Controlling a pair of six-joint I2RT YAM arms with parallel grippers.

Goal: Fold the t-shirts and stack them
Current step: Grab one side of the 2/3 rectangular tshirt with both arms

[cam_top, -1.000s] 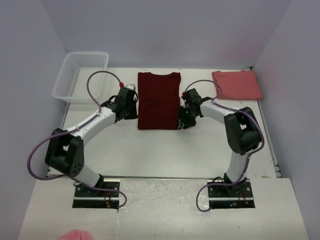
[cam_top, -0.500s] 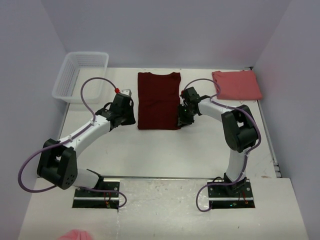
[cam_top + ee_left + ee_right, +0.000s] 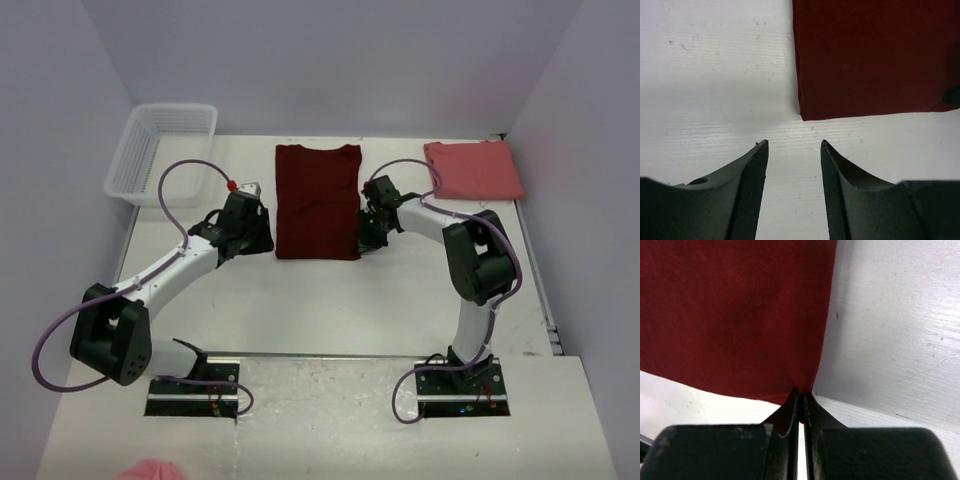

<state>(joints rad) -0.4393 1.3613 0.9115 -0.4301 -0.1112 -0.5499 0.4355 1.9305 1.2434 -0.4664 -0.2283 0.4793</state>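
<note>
The dark maroon t-shirt (image 3: 317,200) lies folded into a long flat rectangle in the middle of the table. My right gripper (image 3: 366,236) is shut on its near right corner; in the right wrist view the jaws (image 3: 802,391) pinch the maroon cloth (image 3: 735,310) right at its edge. My left gripper (image 3: 258,240) stands open just off the near left corner, touching nothing. In the left wrist view its fingertips (image 3: 792,144) frame bare table, with the shirt corner (image 3: 875,55) a little ahead and to the right. The salmon pink t-shirt (image 3: 473,170) lies folded at the far right.
A white mesh basket (image 3: 165,108) stands at the far left corner. The table's raised edge runs along the right side (image 3: 535,270). A bit of pink cloth (image 3: 150,470) shows at the bottom edge of the top view.
My right gripper has closed on the maroon shirt's near right corner. My left gripper has opened and drawn back off the shirt's left edge toward the near left corner.
</note>
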